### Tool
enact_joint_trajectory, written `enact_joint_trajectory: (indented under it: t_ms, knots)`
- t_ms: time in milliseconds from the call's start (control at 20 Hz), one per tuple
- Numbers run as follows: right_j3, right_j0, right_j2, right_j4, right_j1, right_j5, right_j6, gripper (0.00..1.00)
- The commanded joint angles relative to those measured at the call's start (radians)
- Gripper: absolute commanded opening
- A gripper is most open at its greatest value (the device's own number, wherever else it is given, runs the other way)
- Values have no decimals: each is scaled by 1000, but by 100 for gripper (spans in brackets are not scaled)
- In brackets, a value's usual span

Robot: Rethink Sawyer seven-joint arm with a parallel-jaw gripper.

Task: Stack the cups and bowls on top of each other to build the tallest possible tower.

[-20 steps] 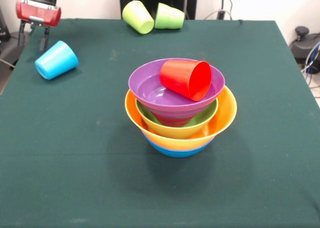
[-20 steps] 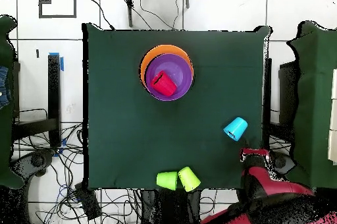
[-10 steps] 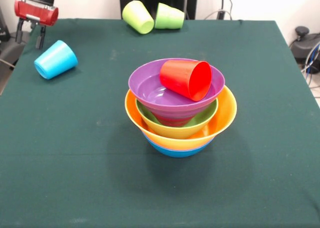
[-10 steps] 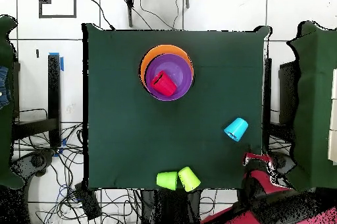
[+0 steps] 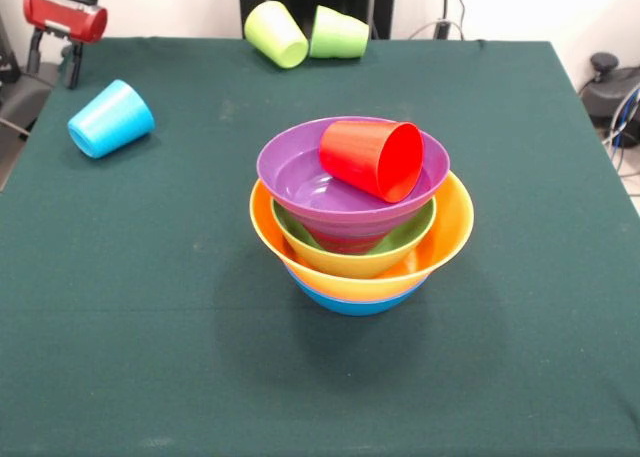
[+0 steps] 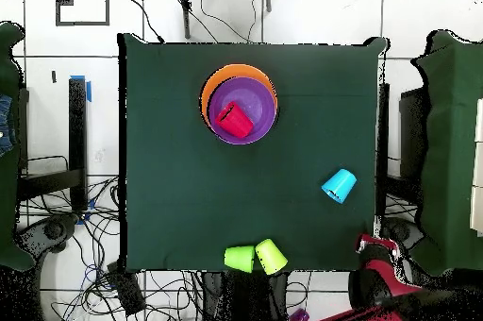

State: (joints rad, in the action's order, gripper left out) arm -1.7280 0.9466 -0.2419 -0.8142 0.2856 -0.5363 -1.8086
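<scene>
tower [image 5: 360, 227]: counter [image 5: 520, 177] ctr, red cup [image 5: 372, 158] lying in top purple bowl [image 5: 300, 177]
hand [image 5: 53, 62]: 10 o'clock corner, fingers apart, empty

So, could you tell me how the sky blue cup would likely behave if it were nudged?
The sky blue cup lies on its side, so it would probably roll, curving because it tapers. Its smooth plastic looks light and may slip in a grip.

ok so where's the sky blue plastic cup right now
In the front view the sky blue plastic tumbler lies on its side near the table's far left corner, just below the red pincer, well apart from the bowl tower.
</scene>
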Motion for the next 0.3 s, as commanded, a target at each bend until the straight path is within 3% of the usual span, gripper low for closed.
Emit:
enact_joint_trajectory:
  t_ms: [50,300]
  knots:
    - [-40,4,141,49,-12,98,-211,100]
    - [-84,-46,121,144,-39,43,-217,100]
